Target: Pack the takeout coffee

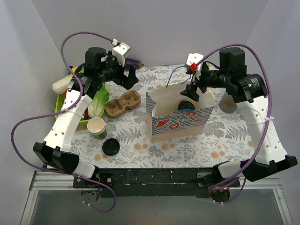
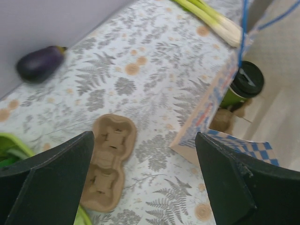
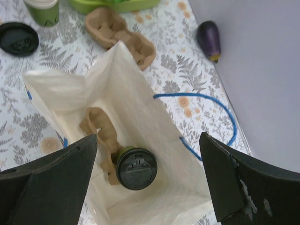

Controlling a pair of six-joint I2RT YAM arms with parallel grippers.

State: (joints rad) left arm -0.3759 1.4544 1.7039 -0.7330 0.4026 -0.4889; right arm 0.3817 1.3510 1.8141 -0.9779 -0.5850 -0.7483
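Right tool (image 3: pixel 149 136): spread fully wide, gripping nothing, hanging over the open mouth of the paper bag (image 3: pixel 117 79). Left tool (image 2: pixel 144 136): also wide apart and empty, moving above the bench (image 1: pixel 187 150) to the left of the bag, looking down on the loose cup carrier (image 2: pixel 108 164).

Packing looks done, with probably only the retreat left.

Risks, as a judgement:
- Snagging the blue handle (image 3: pixel 211 101) or the bag rim on the way out, enough to drag or tip the light bag. Likely cause: a slanted pull-out instead of a straight lift.
- Toppling of the cup inside. Hard to tell from the wrist view whether seated in a cell of the carrier in the bag (image 3: pixel 101 131) or merely standing against its end. If only standing there, any nudge to the bag could knock it over.
- Spill on tipping, with the lid on but its seal impossible to judge.

Takeout coffee (image 3: pixel 136 168): upright on the bag floor, black lid on top, roughly below the gap between the right tool's fingers, clear of both and untouched. Well apart from the left tool, seen from there only over the bag's rim.

Off to the front left: loose black lid (image 1: pixel 111 147) and stacked green cups (image 1: pixel 97 126). Eggplant (image 1: pixel 133 62) at the far edge.
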